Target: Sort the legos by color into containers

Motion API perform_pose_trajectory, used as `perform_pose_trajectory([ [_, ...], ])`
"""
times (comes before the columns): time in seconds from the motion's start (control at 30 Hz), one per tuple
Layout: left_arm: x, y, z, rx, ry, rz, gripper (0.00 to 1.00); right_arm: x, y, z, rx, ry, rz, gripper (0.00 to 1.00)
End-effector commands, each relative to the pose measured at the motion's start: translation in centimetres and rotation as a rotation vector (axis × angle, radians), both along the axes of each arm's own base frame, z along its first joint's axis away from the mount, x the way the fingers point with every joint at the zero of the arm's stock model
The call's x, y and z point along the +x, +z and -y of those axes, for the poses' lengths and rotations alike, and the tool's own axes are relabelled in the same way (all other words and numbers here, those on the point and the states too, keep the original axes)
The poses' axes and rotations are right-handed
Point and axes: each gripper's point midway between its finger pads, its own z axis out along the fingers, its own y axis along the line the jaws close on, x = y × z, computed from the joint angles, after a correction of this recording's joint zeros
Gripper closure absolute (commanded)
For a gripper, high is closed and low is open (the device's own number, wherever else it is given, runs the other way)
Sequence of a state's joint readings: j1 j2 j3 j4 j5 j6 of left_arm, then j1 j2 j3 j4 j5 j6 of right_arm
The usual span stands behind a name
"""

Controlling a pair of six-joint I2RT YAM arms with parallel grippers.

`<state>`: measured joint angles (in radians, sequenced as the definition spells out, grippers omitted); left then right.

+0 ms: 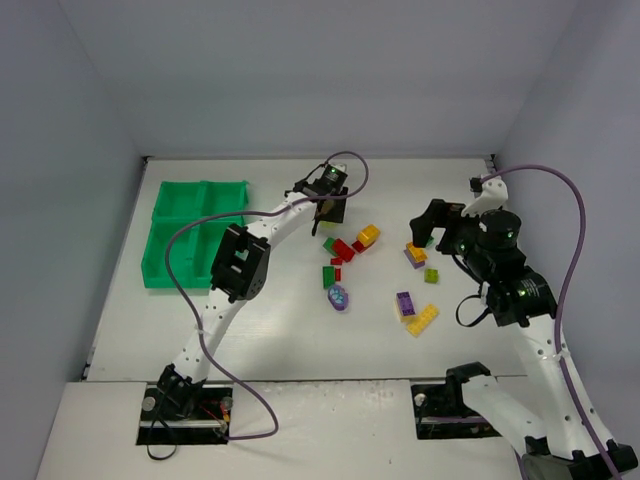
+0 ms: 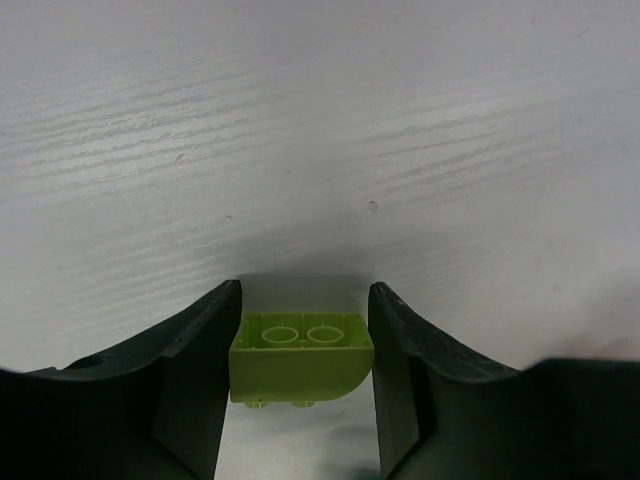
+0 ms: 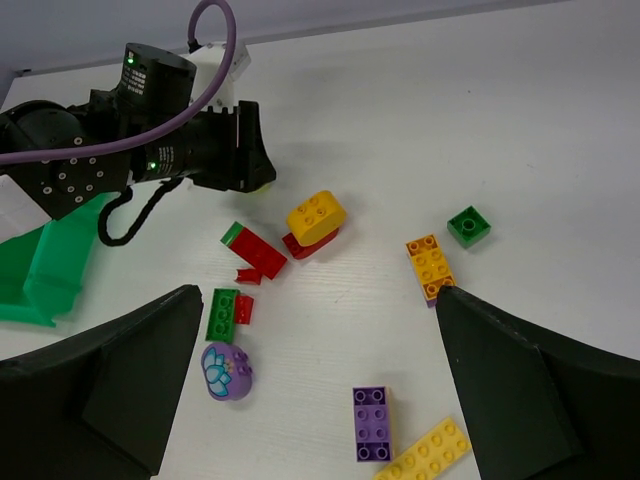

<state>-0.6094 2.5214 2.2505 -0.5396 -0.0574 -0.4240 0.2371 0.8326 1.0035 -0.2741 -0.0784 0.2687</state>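
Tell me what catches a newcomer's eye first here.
A lime brick pinched in the left gripper dominates the left wrist view. Then bright loose bricks lie scattered at centre, the right gripper open above them, and the green tray sits far left.

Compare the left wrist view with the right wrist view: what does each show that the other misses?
Only the left wrist view shows the lime brick close up, pinched between the left hand's fingers. Only the right wrist view shows the loose legos, among them the purple oval piece and a yellow brick, a corner of the green tray, and the open right hand, nothing between its fingers. Both show the white table; the left hand also appears, from outside, in the right wrist view.
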Motion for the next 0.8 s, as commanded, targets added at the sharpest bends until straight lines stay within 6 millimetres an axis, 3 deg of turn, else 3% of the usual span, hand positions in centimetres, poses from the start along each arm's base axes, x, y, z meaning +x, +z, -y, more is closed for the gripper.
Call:
perform_pose_trajectory([
  [0.0,0.8,3.6,0.0,-0.04,0.024,0.068,0.74,0.3,1.0,0.2,0.017,-0.019,0.042,0.0],
  [0.07,0.6,4.6,-0.3,-0.042,0.027,0.076,0.91,0.2,0.9,0.2,0.018,-0.02,0.04,0.0],
  [0.13,0.6,6.5,-0.9,-0.045,0.036,0.099,0.98,0.2,0.9,0.2,0.02,-0.019,0.039,0.0],
  [0.2,0.9,8.6,-1.8,-0.035,0.055,0.14,0.99,0.2,0.7,0.1,0.019,-0.017,0.034,0.0],
  [0.23,1.1,10.9,-2.6,-0.044,0.066,0.174,0.99,0.3,0.7,0.1,0.019,-0.017,0.034,0.0],
  [0.3,1.5,13.4,-4.0,-0.041,0.084,0.217,1.0,0.3,0.7,0.1,0.02,-0.016,0.032,0.0],
  [0.33,1.4,15.9,-5.2,-0.048,0.103,0.251,1.0,0.4,0.6,0.1,0.02,-0.016,0.029,0.0],
  [0.4,2.2,18.1,-8.2,-0.047,0.149,0.281,1.0,0.4,0.6,0.0,0.019,-0.013,0.029,0.0],
  [0.43,2.0,20.4,-9.7,-0.055,0.172,0.311,0.99,0.4,0.6,0.0,0.021,-0.012,0.029,0.0],
  [0.5,2.8,21.8,-13.9,-0.042,0.237,0.33,1.0,0.4,0.5,-0.1,0.019,-0.007,0.026,0.0],
  [0.53,2.5,23.5,-15.6,-0.043,0.262,0.353,0.99,0.4,0.5,-0.1,0.019,-0.005,0.026,0.0],
  [0.57,3.0,23.2,-18.8,-0.015,0.316,0.349,0.99,0.4,0.5,-0.1,0.019,-0.003,0.028,0.0],
  [0.6,2.9,24.2,-20.7,-0.01,0.349,0.364,0.99,0.4,0.5,-0.2,0.019,0.002,0.028,0.0],
  [0.67,3.0,24.1,-24.2,0.011,0.41,0.358,0.99,0.3,0.6,-0.3,0.019,0.005,0.032,0.0],
  [0.7,3.1,23.6,-27.6,0.028,0.47,0.345,0.99,0.3,0.4,-0.3,0.019,0.01,0.029,0.0],
  [0.77,3.3,23.7,-30.5,0.031,0.52,0.358,0.99,0.3,0.4,-0.5,0.019,0.02,0.032,0.0],
])
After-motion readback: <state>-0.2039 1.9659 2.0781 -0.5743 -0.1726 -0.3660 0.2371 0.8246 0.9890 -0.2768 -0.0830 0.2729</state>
